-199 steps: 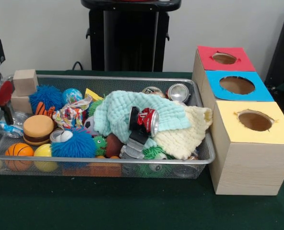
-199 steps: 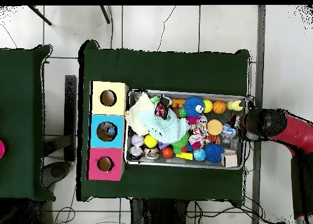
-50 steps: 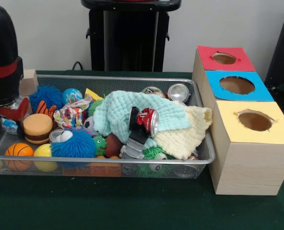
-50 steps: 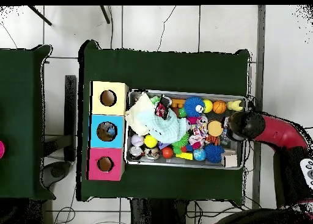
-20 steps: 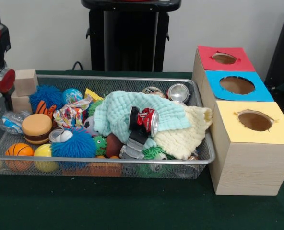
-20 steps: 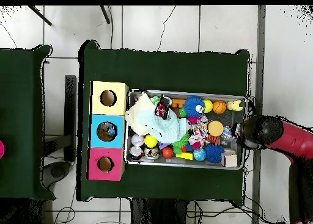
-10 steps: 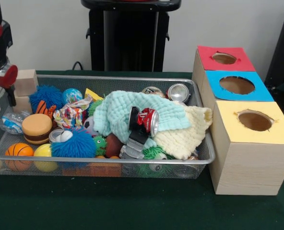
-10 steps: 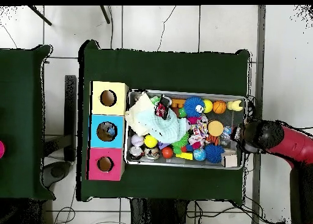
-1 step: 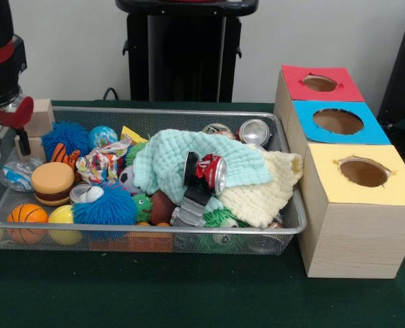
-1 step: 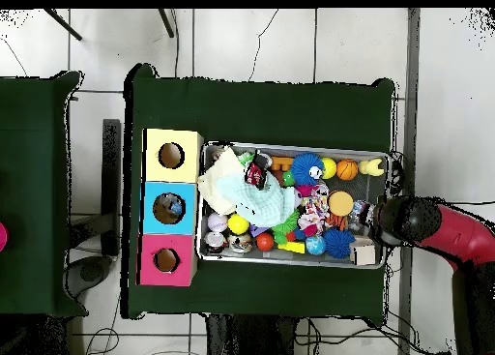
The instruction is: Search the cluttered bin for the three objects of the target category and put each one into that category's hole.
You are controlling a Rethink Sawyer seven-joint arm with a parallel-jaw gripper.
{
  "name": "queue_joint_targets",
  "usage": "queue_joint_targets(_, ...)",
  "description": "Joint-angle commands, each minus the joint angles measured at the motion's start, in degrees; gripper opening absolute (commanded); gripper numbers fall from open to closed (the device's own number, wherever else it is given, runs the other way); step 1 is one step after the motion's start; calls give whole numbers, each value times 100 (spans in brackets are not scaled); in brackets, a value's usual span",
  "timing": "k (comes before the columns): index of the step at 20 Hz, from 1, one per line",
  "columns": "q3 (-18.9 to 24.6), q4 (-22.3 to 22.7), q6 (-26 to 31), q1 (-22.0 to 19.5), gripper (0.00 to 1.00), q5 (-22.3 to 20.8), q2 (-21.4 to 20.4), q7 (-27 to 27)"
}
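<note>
A wire mesh bin [image 9: 189, 112] holds a pile of toys, cloths and cans. A crushed red can [image 9: 211, 171] lies on a mint cloth [image 9: 172, 158], with a cream cloth [image 9: 267, 191] beside it. Two silver cans [image 9: 255, 131] lie at the back right of the bin. My gripper [image 9: 8, 142] hangs over the bin's left end, above crumpled clear plastic [image 9: 14, 175], open with nothing between its fingers [image 9: 23, 141]. In the overhead view the arm's head [image 10: 414, 221] hides the gripper at the bin's right end [image 10: 387, 216].
Three wooden boxes with round holes stand right of the bin: red top [image 9: 320, 83], blue top [image 9: 338, 121], yellow top [image 9: 363, 172]. Wooden blocks [image 9: 40, 117], blue fuzzy balls [image 9: 105, 206], a burger toy [image 9: 54, 183] and a small basketball [image 9: 27, 220] crowd the bin's left half.
Between 2.5 s and 1 s ago the arm rose from low at the bin's left end. Since then it has shifted slightly right in the front view, open and empty. Bin contents look unmoved.
</note>
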Motion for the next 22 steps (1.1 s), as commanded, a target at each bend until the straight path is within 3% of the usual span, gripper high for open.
queue_joint_targets(1, 101, 265, -667, 104, 100, -135, 357, 396)
queue_joint_targets(11, 72, 68, -369, 196, 100, -14, 385, 219)
queue_joint_targets(15, 28, 215, -382, 187, 100, 2, 286, 265)
queue_joint_targets(22, 49, 77, -142, 133, 100, 71, 468, 182)
